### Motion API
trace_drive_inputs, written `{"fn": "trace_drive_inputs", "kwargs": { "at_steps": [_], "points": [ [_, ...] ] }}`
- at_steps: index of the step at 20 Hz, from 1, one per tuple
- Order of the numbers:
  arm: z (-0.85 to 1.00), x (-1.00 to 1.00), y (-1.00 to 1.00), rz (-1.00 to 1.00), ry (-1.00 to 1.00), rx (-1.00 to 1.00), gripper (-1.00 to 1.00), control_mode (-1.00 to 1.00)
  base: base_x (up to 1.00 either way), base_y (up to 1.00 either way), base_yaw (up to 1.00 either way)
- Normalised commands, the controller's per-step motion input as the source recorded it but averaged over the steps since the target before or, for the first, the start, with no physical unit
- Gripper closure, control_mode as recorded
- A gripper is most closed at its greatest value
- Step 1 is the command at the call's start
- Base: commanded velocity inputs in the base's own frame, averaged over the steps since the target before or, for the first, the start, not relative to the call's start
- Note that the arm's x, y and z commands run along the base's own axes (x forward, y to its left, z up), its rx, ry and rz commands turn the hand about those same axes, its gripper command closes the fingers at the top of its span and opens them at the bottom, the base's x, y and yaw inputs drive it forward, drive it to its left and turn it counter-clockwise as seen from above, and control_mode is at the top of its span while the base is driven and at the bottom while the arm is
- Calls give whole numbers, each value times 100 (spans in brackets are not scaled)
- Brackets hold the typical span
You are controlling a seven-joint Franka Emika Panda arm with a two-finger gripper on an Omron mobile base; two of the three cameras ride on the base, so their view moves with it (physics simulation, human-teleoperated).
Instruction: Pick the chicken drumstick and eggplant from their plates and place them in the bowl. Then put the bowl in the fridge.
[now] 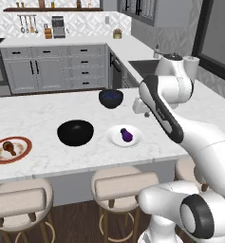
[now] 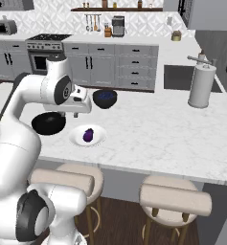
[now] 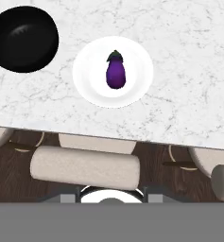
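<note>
Gripper state cannot be told; hand hangs above counter's near edge. Small glossy dark-purple eggplant (image 3: 115, 73) lies ahead on round white plate (image 3: 90, 85), long axis near-to-far.

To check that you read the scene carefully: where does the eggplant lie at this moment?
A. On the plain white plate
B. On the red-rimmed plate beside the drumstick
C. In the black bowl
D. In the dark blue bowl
A: the eggplant lies in the middle of the white plate, apart from the black bowl beside it on the marble counter.
</note>
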Motion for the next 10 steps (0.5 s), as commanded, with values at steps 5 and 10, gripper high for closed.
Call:
{"fn": "trace_drive_inputs", "kwargs": {
  "at_steps": [5,10],
  "points": [
    [-2,-37,0,0,0,0,-100,-100,0,0,0],
    [-33,-54,0,0,1,0,-100,-100,0,0,0]
  ]
}}
